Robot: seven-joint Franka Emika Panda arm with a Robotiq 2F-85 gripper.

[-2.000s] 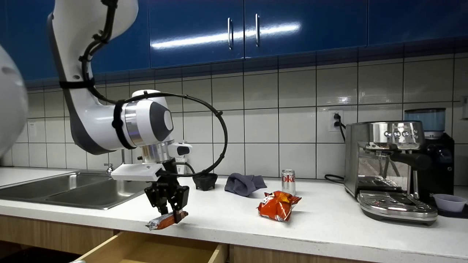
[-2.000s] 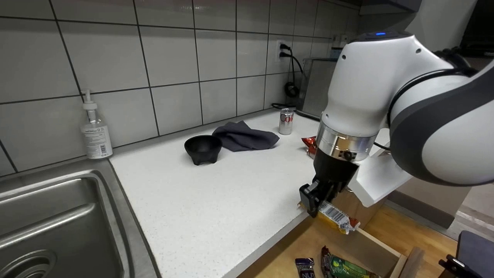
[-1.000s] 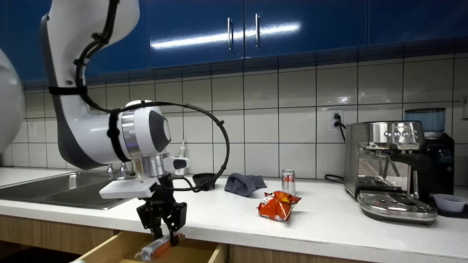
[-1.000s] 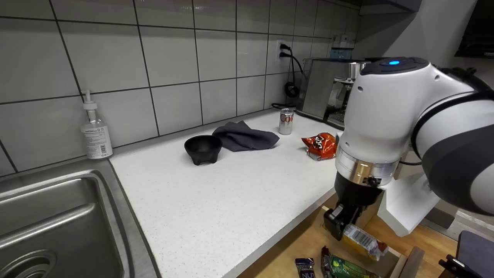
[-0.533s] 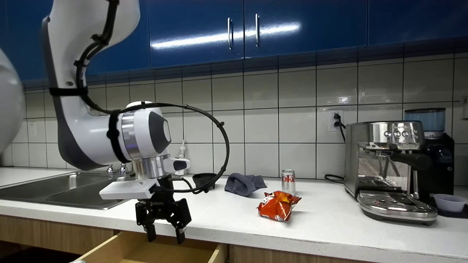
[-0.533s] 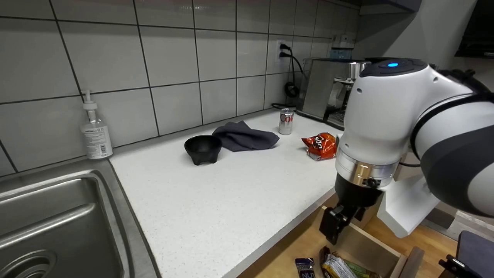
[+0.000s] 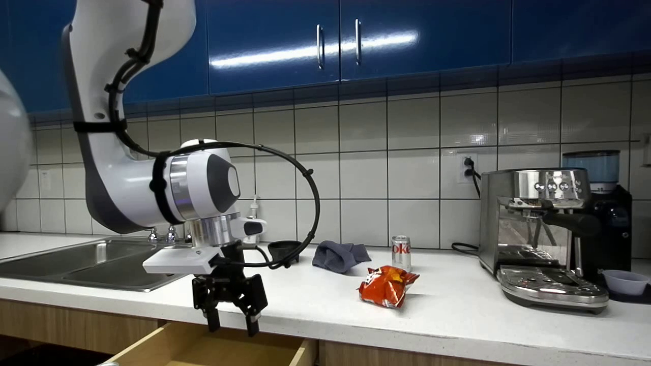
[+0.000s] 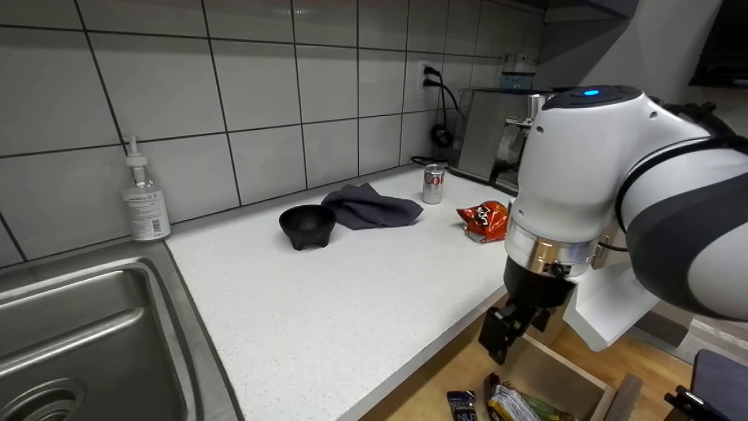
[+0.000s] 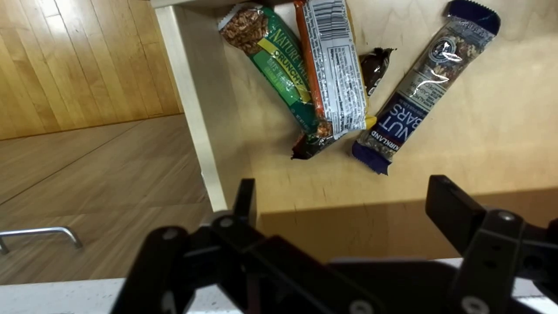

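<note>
The gripper (image 9: 342, 185) is hanging above a pulled-out drawer (image 9: 192, 109), its two fingers (image 7: 212, 320) standing wide apart and clear of the bars below. Inside the drawer, toward one corner, a white-labelled snack bar (image 9: 338, 65) is lying label up, with an orange edge showing. It is resting over a dark brown wrapper (image 9: 374, 69), which it is mostly hiding, and is partly covering a green granola bar (image 9: 279, 65). A nut bar (image 9: 423, 87) with dark blue ends is lying at a slant just beside them; whether it is touching them is not showing clearly. On the white counter (image 8: 327, 298), an orange-red chip bag (image 7: 386, 287) is lying near an upright can (image 7: 401, 254). A grey cloth (image 8: 374, 209) is lying near a black bowl (image 8: 307, 233), and a soap bottle (image 8: 147, 210) is standing upright by the sink (image 8: 196, 351). A coffee machine (image 7: 539, 234) is standing farther along the counter.
</note>
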